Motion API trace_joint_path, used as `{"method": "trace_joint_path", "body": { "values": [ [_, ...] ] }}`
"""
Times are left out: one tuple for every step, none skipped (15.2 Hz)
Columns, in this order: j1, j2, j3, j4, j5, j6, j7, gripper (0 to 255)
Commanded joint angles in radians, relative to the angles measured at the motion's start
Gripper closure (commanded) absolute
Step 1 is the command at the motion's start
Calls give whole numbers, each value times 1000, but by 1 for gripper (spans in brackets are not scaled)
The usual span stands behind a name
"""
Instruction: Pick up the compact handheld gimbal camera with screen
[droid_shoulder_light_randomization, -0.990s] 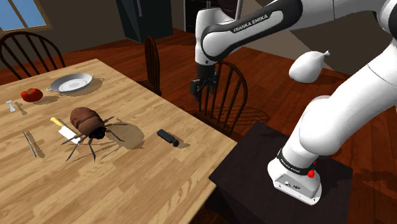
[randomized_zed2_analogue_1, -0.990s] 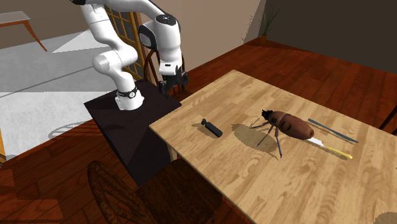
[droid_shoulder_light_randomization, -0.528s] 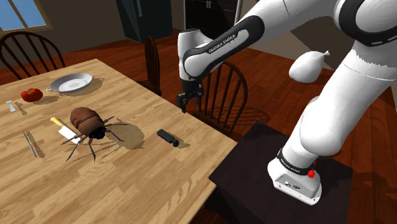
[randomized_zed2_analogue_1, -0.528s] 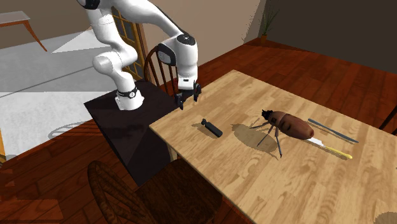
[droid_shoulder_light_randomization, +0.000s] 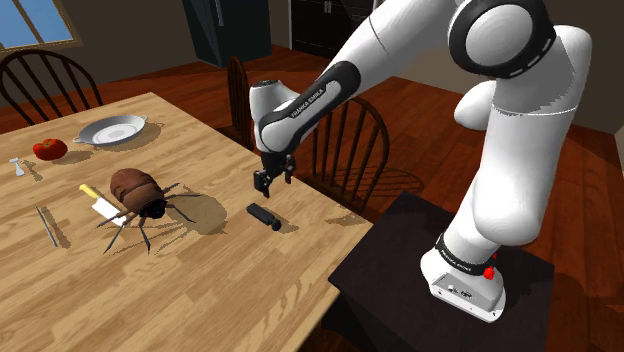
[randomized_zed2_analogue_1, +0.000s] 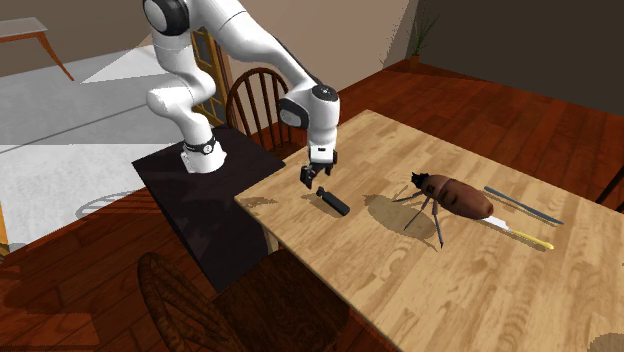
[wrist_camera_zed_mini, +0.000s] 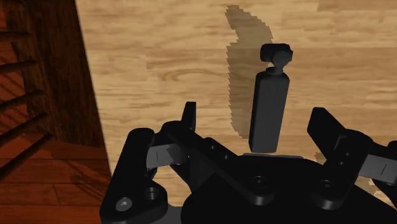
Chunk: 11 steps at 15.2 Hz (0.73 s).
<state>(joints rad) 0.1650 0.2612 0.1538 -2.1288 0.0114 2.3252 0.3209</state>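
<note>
Camera (droid_shoulder_light_randomization: 264, 215) lies flat on the table (droid_shoulder_light_randomization: 200, 290) near its edge, almost straight beneath the open, empty hand (droid_shoulder_light_randomization: 264, 181), its long axis crossing the line between the 2 spread fingers (wrist_camera_zed_mini: 189, 116).

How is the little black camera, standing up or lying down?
Lying down: the camera lies flat on its long side on the wooden table, near the open gripper.

The gimbal camera (wrist_camera_zed_mini: 268, 105) is seen as a slim, dark grey stick with a small rounded head jointed onto one end. It is laid flat on its side on the wooden table (wrist_camera_zed_mini: 159, 57). It lies just beneath the gripper (wrist_camera_zed_mini: 256, 124), in line with the gap between the spread fingers, and is touched by neither.
</note>
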Motion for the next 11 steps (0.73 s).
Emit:
{"method": "trace_joint_path", "body": {
  "values": [
    [12, 79, 0, 60, -16, 14, 11, 0],
    [20, 118, 0, 90, -24, 20, 18, 0],
    [29, 156, 0, 122, -31, 24, 24, 0],
    [37, 195, 0, 154, -39, 28, 30, 0],
    [46, 233, -1, 188, -45, 30, 36, 0],
    [55, 272, -2, 224, -52, 31, 41, 0],
    [59, 288, -3, 239, -54, 31, 43, 0],
    [60, 298, -4, 239, -56, 40, 44, 0],
    [61, 308, -6, 240, -57, 50, 44, 0],
    [62, 318, -7, 241, -58, 59, 45, 0],
    [63, 329, -8, 242, -60, 68, 45, 0]
  ]
}}
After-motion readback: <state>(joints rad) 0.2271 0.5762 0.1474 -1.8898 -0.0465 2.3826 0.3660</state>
